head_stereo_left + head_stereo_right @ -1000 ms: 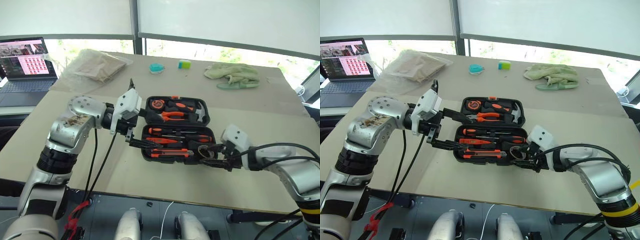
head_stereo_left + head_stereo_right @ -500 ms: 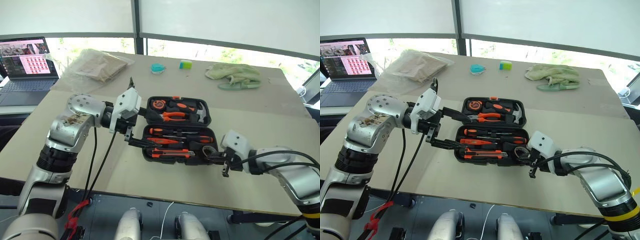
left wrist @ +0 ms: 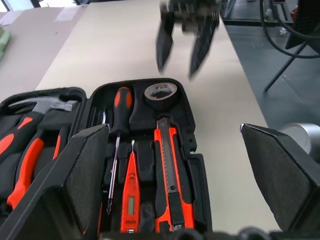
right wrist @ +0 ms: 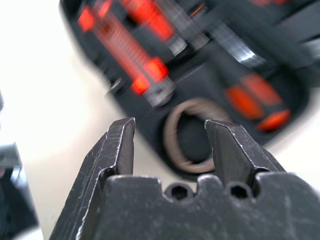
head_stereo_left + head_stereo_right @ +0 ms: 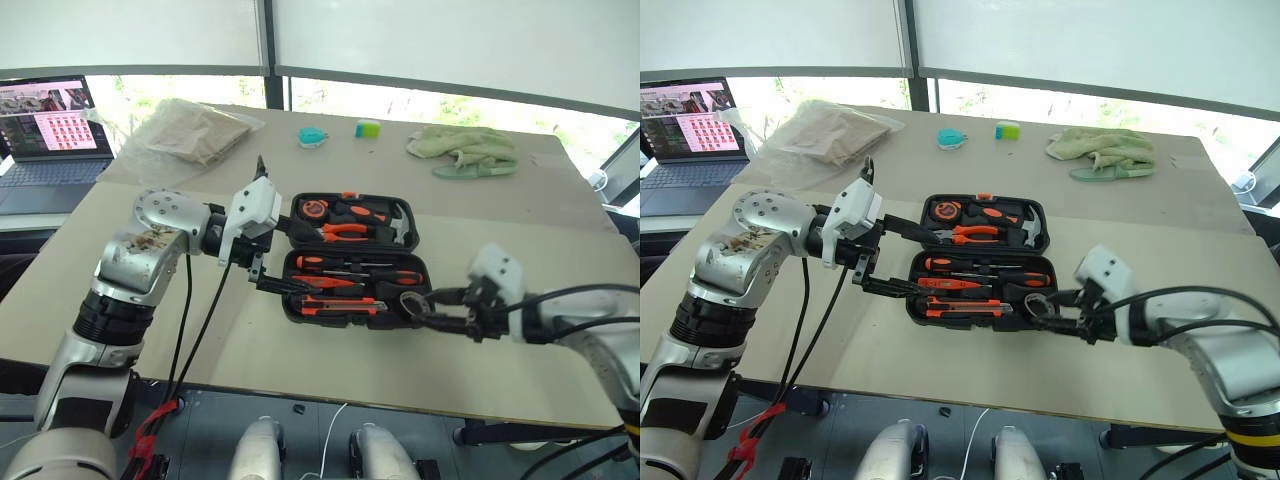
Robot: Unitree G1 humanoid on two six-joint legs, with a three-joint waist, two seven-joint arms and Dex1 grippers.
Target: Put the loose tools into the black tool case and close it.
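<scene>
The black tool case (image 5: 292,262) lies open on the table. Its near half holds screwdrivers (image 5: 350,266), an orange utility knife (image 3: 167,170) and a greyish ring (image 4: 192,142) in the near right corner. My left gripper (image 5: 300,260) is open, its fingers standing either side of the case's left edge. My right gripper (image 5: 425,308) hovers open just beyond the case's near right corner, pointing at the ring, with nothing between its fingers. In the left wrist view the right gripper (image 3: 182,47) hangs blurred above the ring (image 3: 161,92).
The case's far half holds pliers (image 5: 345,231), a hammer (image 5: 400,222) and a tape measure (image 5: 314,208). A laptop (image 5: 50,125) stands at the far left beside a plastic bag (image 5: 195,130). A green cloth (image 5: 465,150), a small teal item and a small lime-green block lie at the back.
My right gripper closed a little, rose and drew back a little from the case's near right corner. The ring stays in the case. The left arm has kept still.
</scene>
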